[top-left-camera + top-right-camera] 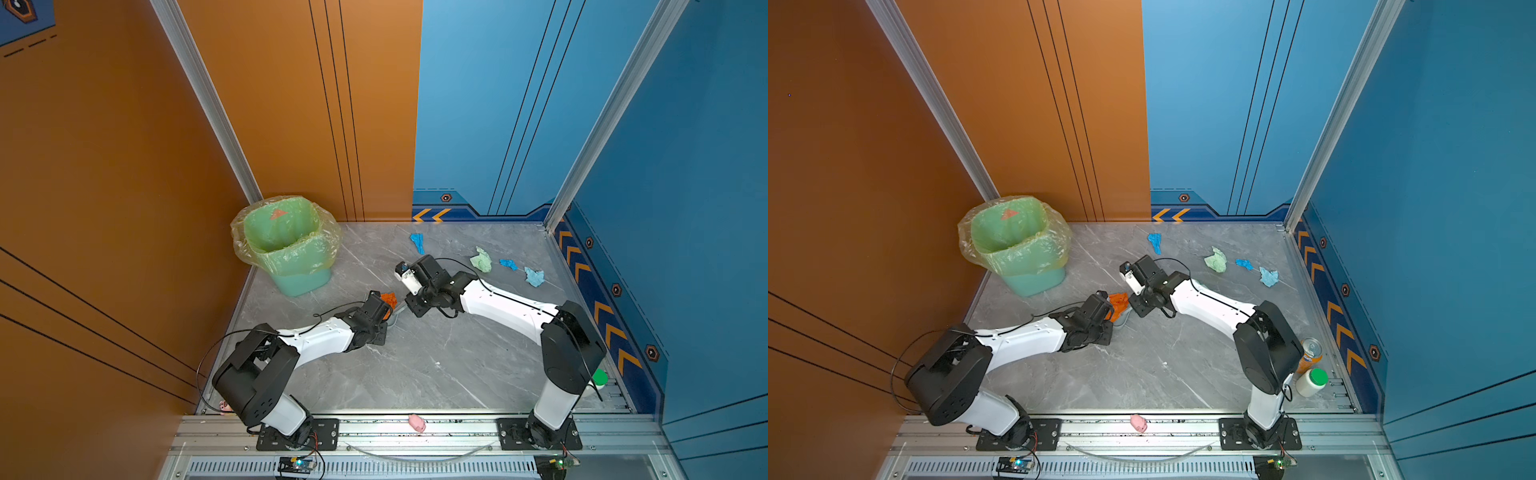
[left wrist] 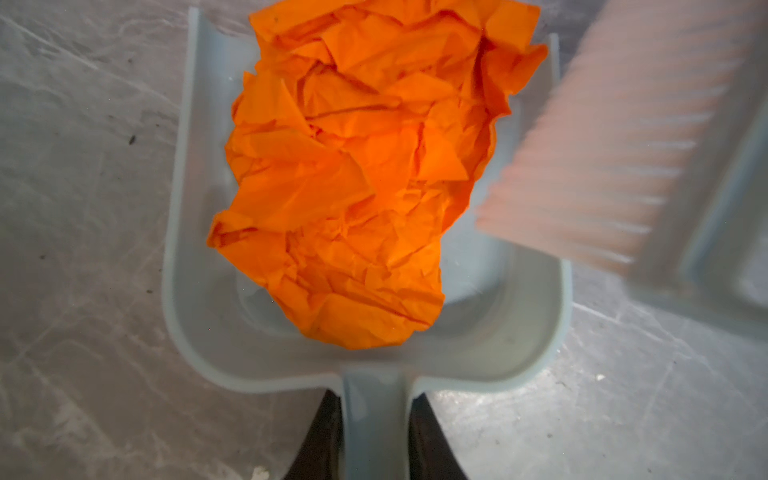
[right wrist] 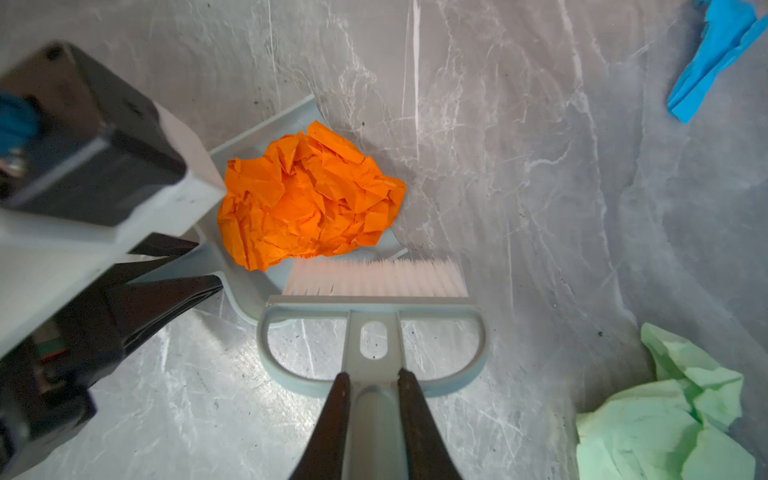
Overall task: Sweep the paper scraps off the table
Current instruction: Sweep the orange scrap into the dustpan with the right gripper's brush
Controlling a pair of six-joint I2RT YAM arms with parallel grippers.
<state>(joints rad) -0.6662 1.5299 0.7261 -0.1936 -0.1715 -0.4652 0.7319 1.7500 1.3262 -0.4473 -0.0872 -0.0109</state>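
An orange crumpled paper scrap (image 2: 345,187) (image 3: 307,199) lies in the grey-blue dustpan (image 2: 178,249) on the table (image 1: 436,353). My left gripper (image 2: 376,399) is shut on the dustpan's handle. My right gripper (image 3: 371,376) is shut on the handle of the brush (image 3: 374,278), whose pale bristles stand at the pan's side, beside the orange scrap (image 1: 389,299). More paper scraps lie at the far right: a blue one (image 1: 417,242), a pale green one (image 1: 481,260) (image 3: 665,415), a small blue one (image 1: 508,264) and a light blue one (image 1: 534,277).
A green bin (image 1: 286,245) lined with a plastic bag stands at the far left corner, a reddish scrap inside. A pink pig toy (image 1: 417,422) sits on the front rail. An orange can (image 1: 1310,353) and a white bottle (image 1: 1312,382) stand behind the right arm.
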